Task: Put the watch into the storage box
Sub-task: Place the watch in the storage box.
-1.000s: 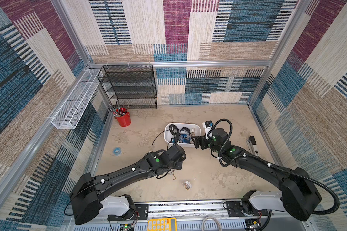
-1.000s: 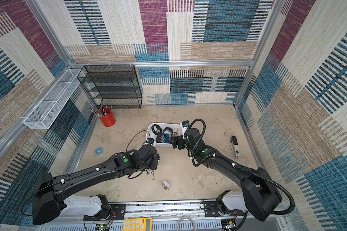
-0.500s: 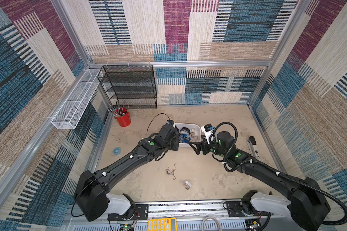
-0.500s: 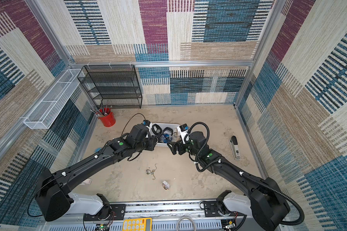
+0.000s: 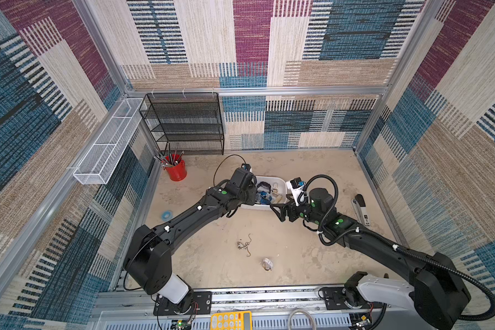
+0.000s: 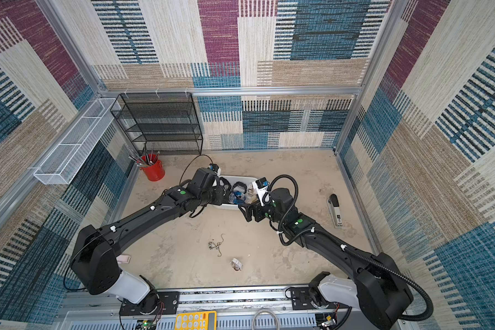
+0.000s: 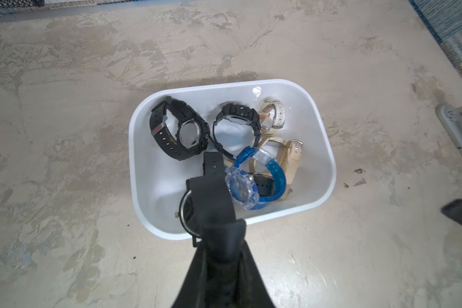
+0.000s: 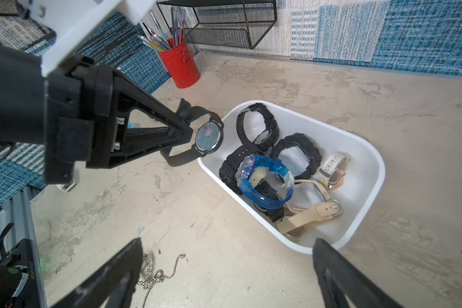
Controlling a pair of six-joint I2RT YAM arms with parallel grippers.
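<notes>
The storage box [image 7: 328, 149] is a white tub in the middle of the table, seen in both top views [image 5: 280, 183] [image 6: 242, 178]. It holds several watches: black ones, a clear blue one [image 8: 264, 181] and beige and white ones. My left gripper [image 8: 188, 130] is shut on the black strap of a round-faced watch [image 8: 208, 137]. This watch [image 7: 208, 197] hangs over the box's edge on the left arm's side. My right gripper [image 8: 224, 248] stands open and holds nothing, well above the table just in front of the box [image 5: 279, 205].
A silver chain [image 5: 245, 245] and a small ring-like piece [image 5: 267, 264] lie on the table in front. A stapler [image 5: 360, 208] lies at the right and a blue tape roll [image 5: 166, 215] at the left. A red cup [image 5: 176, 171], a black mesh shelf [image 5: 183, 123] and a white wire basket [image 5: 106, 143] stand at the back left.
My left arm has carried the watch from beside the chain back to the box's edge. My right gripper has drawn back a little from the box, still open.
</notes>
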